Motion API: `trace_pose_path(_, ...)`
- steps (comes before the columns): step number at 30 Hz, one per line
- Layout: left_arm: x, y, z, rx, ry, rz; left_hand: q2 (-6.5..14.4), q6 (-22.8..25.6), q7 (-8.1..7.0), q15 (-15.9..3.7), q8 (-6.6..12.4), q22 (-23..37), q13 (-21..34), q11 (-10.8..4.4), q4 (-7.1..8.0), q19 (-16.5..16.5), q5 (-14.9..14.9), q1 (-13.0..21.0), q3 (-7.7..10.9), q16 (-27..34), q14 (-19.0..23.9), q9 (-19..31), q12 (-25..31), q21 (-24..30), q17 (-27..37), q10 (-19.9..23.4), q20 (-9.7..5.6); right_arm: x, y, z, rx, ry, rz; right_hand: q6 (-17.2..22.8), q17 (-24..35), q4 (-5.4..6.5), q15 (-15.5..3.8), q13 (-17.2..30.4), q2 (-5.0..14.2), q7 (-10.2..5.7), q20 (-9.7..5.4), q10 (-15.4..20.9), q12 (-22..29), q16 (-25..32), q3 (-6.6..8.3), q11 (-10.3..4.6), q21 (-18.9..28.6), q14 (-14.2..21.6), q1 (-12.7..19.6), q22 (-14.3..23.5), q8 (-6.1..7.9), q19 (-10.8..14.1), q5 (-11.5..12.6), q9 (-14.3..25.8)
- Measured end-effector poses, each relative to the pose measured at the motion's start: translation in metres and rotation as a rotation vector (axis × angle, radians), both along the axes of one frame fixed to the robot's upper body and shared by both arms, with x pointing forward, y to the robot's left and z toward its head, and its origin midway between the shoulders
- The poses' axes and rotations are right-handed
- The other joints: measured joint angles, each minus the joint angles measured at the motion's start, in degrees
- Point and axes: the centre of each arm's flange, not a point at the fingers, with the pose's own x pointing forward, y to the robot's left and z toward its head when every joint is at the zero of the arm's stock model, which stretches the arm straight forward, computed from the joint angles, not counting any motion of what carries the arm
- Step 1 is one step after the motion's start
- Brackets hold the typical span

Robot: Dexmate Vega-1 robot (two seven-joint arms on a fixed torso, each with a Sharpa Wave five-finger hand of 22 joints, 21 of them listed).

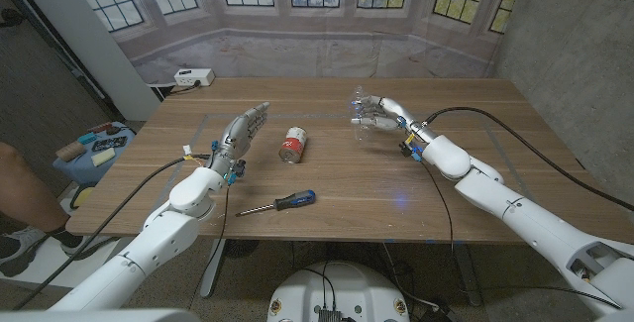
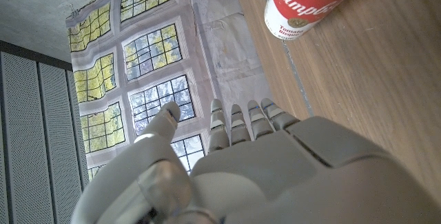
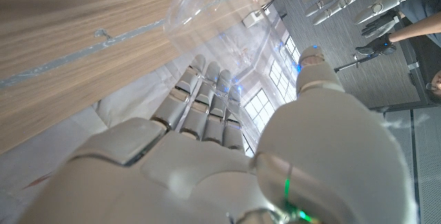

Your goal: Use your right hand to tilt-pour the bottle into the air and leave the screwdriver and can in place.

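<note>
Reaching over the table (image 1: 475,104), the right hand (image 1: 374,114) grips the clear bottle (image 1: 359,99), well right of the can (image 1: 292,145). Left of the can, the left hand (image 1: 243,129) stands on edge, fingers straight and together, holding nothing; the screwdriver (image 1: 280,202) lies nearer than the can.

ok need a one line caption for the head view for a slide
Right robot hand at a clear bottle above the wooden table; left robot hand open beside the soup can, screwdriver lying nearer the robot.

My pale grey right hand (image 1: 373,115), clear bottle (image 1: 359,104), red-and-white can (image 1: 293,145), blue-and-black-handled screwdriver (image 1: 277,203), brown wood-grain bench (image 1: 475,154).
</note>
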Motion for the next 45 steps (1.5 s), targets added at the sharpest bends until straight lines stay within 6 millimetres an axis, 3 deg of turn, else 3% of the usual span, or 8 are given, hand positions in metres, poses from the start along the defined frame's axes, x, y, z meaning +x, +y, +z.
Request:
trace_pose_path(15, 0.004, -0.003, 0.001, 0.003, 0.008, -0.002, 0.00, 0.00, 0.00, 0.00, -0.41, 0.00, 0.00, 0.00, 0.00, 0.00, 0.00, 0.00, 0.00, 0.00, 0.00, 0.00, -0.22, 0.00, 0.00, 0.00, 0.00, -0.008, -0.004, 0.010, -0.088, -0.074, -0.059, 0.01, 0.26, 0.25, 0.00, 0.29, 0.06, -0.01, 0.00, 0.13, -0.03, 0.00, 0.24, -0.13, 0.00, 0.00, -0.06, 0.00, 0.00, 0.00, -0.44, 0.30)
trace_pose_path(45, 0.007, 0.000, -0.004, 0.000, 0.021, -0.001, 0.00, 0.00, 0.00, 0.00, -0.40, 0.00, 0.29, 0.00, 0.00, 0.00, 0.00, 0.00, 0.00, 0.00, 0.00, 0.00, -0.22, 0.00, 0.03, 0.00, 0.00, -0.025, 0.016, 0.010, -0.239, -0.270, -0.237, 0.07, 0.78, -0.23, -0.16, 0.55, -0.13, -0.07, 0.00, 0.32, 0.20, -0.48, 1.20, -0.32, 0.00, 0.86, -0.46, 0.00, -0.01, 0.00, -0.44, 0.29)
